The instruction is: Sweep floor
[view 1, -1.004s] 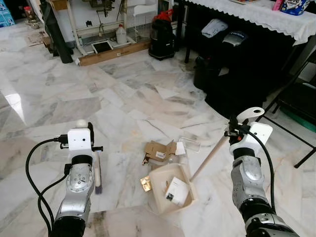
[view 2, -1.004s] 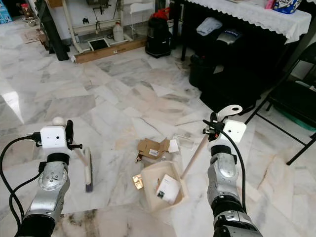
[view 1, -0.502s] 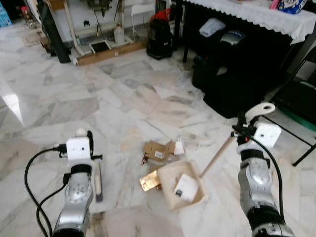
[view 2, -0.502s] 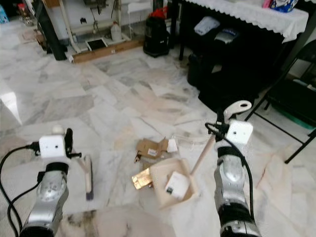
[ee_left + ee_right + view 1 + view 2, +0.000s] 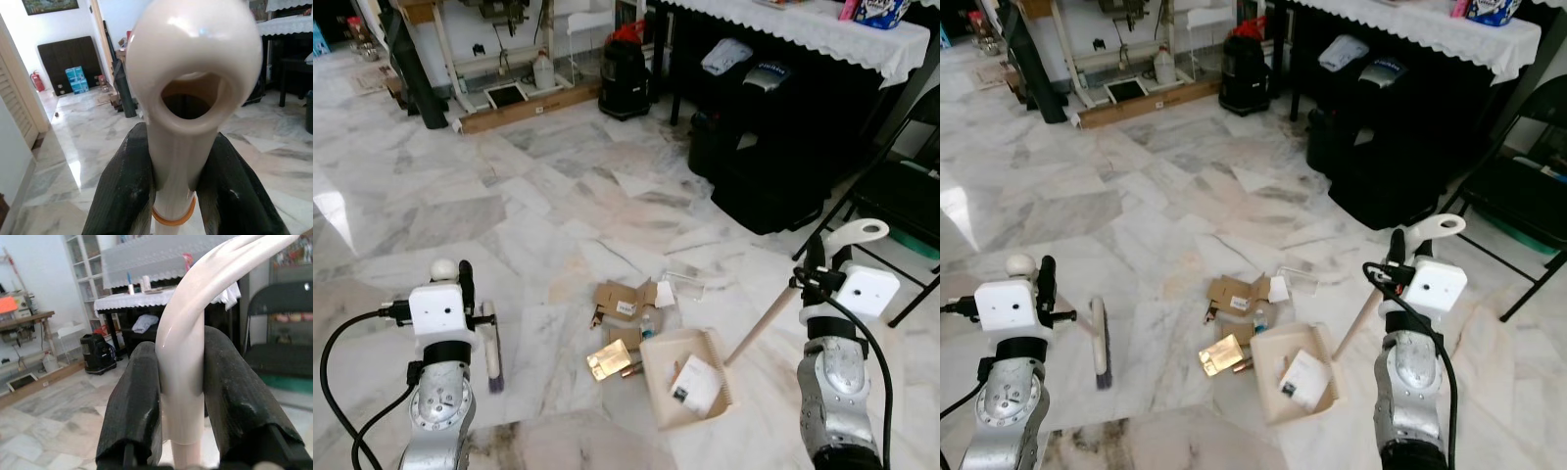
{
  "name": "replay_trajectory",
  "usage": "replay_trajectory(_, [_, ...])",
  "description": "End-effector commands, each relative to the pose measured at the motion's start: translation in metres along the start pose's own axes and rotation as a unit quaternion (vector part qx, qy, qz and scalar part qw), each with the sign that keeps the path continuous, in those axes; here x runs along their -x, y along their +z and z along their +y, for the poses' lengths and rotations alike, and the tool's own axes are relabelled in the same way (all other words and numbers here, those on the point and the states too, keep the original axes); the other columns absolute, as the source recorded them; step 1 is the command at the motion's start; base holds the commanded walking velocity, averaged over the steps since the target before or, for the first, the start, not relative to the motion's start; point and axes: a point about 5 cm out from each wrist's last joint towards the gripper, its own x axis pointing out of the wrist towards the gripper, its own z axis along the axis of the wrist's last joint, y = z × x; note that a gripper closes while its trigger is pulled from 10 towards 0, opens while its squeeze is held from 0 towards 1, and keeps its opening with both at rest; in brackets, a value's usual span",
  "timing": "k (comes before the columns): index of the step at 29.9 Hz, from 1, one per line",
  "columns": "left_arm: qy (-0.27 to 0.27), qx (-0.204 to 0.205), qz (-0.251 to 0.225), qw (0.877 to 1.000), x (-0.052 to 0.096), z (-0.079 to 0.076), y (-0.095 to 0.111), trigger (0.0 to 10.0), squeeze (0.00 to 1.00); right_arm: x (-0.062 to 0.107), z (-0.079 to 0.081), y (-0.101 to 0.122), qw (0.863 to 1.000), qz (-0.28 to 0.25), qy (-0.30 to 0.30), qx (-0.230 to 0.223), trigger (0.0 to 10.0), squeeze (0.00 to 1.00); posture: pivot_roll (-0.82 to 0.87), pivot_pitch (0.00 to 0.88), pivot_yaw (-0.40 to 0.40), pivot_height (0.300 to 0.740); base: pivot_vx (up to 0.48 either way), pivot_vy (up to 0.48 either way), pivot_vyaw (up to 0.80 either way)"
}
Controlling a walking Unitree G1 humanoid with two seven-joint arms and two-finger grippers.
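While the right gripper (image 5: 182,377) squeezes the dustpan (image 5: 690,390) handle and the left gripper (image 5: 176,166) squeezes the brush (image 5: 492,345), push the cardboard scraps (image 5: 625,299) gently in.

Marble floor (image 5: 460,196) with cardboard scraps (image 5: 625,299)

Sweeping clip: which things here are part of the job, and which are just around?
In the job: brush in left gripper; dustpan held by right gripper; cardboard scraps; gold wrapper.

Lying about: vacuum cleaner; black bags; folding chair.
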Motion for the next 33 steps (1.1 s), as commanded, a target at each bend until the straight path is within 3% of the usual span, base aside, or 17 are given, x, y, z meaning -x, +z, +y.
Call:
replay_trajectory(1, [0.0,-0.004,-0.026,1.0,-0.002,0.0,0.013,10.0,0.0,-0.005,0.0,0.017,0.998,-0.037,-0.016,-0.04,10.0,0.0,0.11,0.0,0.023,0.74,0.0,0.0,0.0])
replay_trajectory(6, [-0.005,-0.001,-0.023,1.0,0.0,-0.002,0.017,10.0,0.0,0.004,-0.007,0.015,0.995,-0.027,-0.056,-0.08,10.0,0.0,0.11,0.0,0.037,0.74,0.0,0.0,0.0])
replay_trajectory(16, [0.011,0.005,-0.031,0.999,0.008,0.008,0.027,10.0,0.0,0.02,-0.008,0.02,0.995,-0.011,-0.058,-0.081,10.0,0.0,0.12,0.0,0.011,0.74,0.0,0.0,0.0])
replay_trajectory(33, [0.004,0.015,-0.024,1.0,0.028,0.004,0.038,10.0,0.0,0.022,0.002,0.036,0.998,-0.011,-0.022,-0.051,10.0,0.0,0.1,0.0,-0.012,0.74,0.0,0.0,0.0])
